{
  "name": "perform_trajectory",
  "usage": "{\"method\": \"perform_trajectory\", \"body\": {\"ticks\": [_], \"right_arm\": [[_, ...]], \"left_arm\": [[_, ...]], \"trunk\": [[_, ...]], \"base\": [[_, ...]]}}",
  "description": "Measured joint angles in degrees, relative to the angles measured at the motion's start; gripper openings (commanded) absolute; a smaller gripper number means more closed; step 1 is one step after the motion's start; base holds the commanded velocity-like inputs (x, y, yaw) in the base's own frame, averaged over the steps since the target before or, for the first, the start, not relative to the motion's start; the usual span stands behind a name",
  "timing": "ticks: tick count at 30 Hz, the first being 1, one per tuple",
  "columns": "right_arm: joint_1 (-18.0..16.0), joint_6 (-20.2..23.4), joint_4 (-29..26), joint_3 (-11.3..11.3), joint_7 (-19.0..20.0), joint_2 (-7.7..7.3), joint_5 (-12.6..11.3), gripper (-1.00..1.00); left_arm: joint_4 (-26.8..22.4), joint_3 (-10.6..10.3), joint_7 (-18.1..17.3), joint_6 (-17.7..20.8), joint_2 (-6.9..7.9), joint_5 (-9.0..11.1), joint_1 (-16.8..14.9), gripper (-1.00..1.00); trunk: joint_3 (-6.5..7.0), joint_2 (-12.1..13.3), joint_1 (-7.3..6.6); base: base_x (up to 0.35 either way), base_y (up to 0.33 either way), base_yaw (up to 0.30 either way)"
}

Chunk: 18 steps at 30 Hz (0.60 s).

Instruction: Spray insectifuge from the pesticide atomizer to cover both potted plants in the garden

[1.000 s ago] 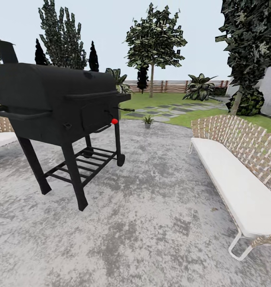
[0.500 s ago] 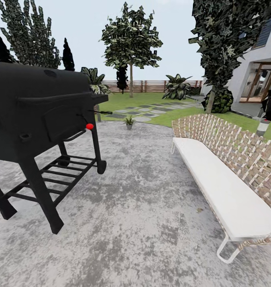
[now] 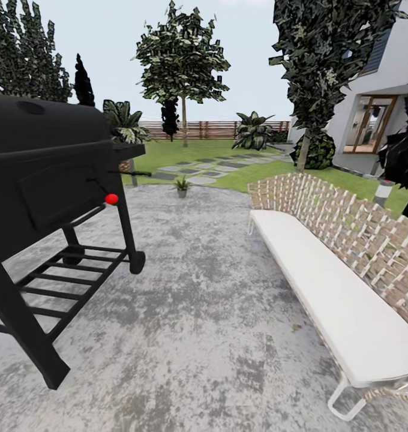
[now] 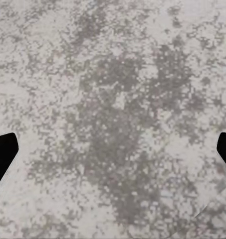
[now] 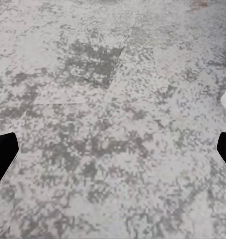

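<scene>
Patio floor [image 3: 216,312]: mottled grey stone, rough and matt, with darker blotches; both wrist views show the same speckled surface with faint seams.

Grill [image 3: 42,174], left: black metal, matt to slightly satin on the lid, bars of the lower rack plain and smooth. One glossy red knob [image 3: 111,198] (plastic-looking).

Bench [image 3: 342,276], right: backrest of woven wicker strips, tan and coarse; seat cushion white, smooth, matt like cloth; legs thin white tube, smooth.

Far fence [image 3: 216,129]: horizontal wooden slats, reddish-brown, dull.

Small potted plant [image 3: 182,186], far edge of the patio: matt green leaves, grey pot (material not clear).

Stepping stones [image 3: 210,169] in the lawn: flat grey slabs, matt.
</scene>
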Motion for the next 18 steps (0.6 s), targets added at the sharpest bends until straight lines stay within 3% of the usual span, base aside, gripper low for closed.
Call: {"method": "perform_trajectory", "body": {"ticks": [18], "right_arm": [[0.0, -0.15, 0.17, 0.18, 0.03, -0.12, 0.14, 1.0]], "left_arm": [[0.0, 0.0, 0.0, 0.0, 0.06, 0.0, 0.04, 1.0]], "trunk": [[0.0, 0.0, 0.0]], "base": [[0.337, 0.0, 0.0]]}}
